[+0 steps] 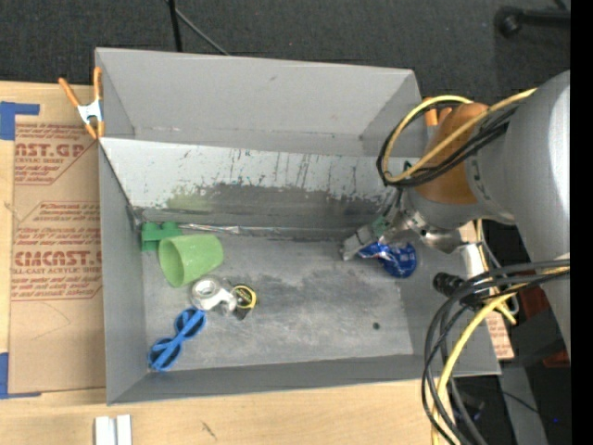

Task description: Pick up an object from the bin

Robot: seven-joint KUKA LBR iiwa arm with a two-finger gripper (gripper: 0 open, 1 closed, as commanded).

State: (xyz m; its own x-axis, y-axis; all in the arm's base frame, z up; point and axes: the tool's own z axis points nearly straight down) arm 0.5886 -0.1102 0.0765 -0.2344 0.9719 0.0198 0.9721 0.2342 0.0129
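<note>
Blue crumpled thing (pixel 397 260) lies low in bin (pixel 278 119), far right of green cup (pixel 190 256); gripper (pixel 378 242) down at it, touching or just beside; open or closed, cannot tell; likely approach done, secure grasp and lift remain

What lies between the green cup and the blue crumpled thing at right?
Nothing: the camera view shows bare bin floor between the cup and the blue thing.
</note>
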